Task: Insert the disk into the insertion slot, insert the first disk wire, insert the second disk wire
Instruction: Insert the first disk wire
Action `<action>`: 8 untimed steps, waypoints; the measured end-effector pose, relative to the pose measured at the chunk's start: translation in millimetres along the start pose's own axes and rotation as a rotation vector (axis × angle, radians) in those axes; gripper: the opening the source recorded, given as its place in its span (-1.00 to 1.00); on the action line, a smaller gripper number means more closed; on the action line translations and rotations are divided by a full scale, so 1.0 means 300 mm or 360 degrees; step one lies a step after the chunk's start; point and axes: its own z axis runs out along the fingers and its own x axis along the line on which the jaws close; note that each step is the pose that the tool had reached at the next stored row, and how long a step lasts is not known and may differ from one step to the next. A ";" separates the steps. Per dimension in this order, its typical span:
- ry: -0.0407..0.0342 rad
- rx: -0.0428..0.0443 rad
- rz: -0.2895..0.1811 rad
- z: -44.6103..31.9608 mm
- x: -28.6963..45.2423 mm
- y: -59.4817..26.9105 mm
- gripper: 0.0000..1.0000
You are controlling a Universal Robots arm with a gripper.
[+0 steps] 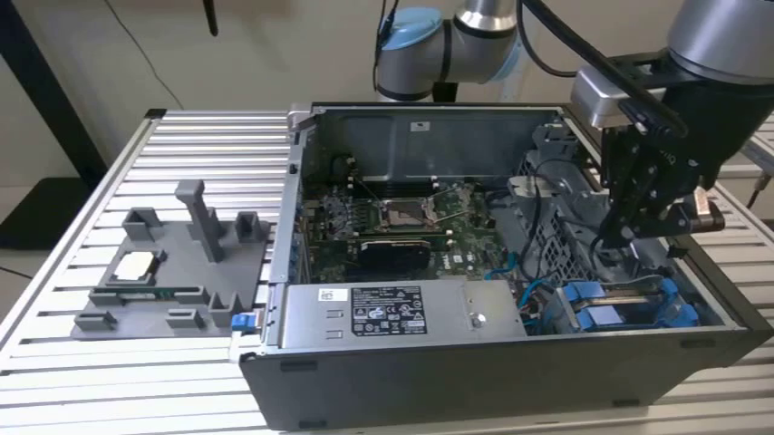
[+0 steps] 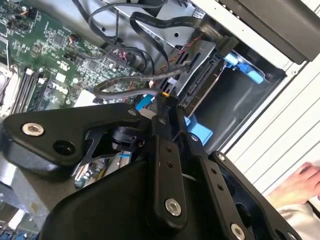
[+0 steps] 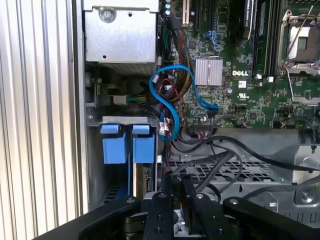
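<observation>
- Case (image 1: 484, 390) stands on the table (image 1: 109, 381).
- Tray (image 1: 181, 245) lies on the table at the case's 9 o'clock in the exterior view.
- Inside the case: board (image 1: 400, 213) at centre, power supply (image 1: 400, 313) at 6 o'clock, slot (image 1: 629, 308) at 4 o'clock.
- Gripper (image 1: 614, 237) hangs over the 3 o'clock side.

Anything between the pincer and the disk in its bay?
Yes, but nothing rigid that I can see. Loose black cables loop just ahead of the pincer, on the way to the disk, which sits in the insertion slot.
</observation>
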 end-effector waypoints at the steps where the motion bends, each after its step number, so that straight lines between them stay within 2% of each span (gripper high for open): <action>1: 0.0000 -0.0002 0.0000 0.003 0.001 -0.001 -0.62; 8: 0.0000 -0.0013 0.0001 0.026 0.004 -0.003 -0.62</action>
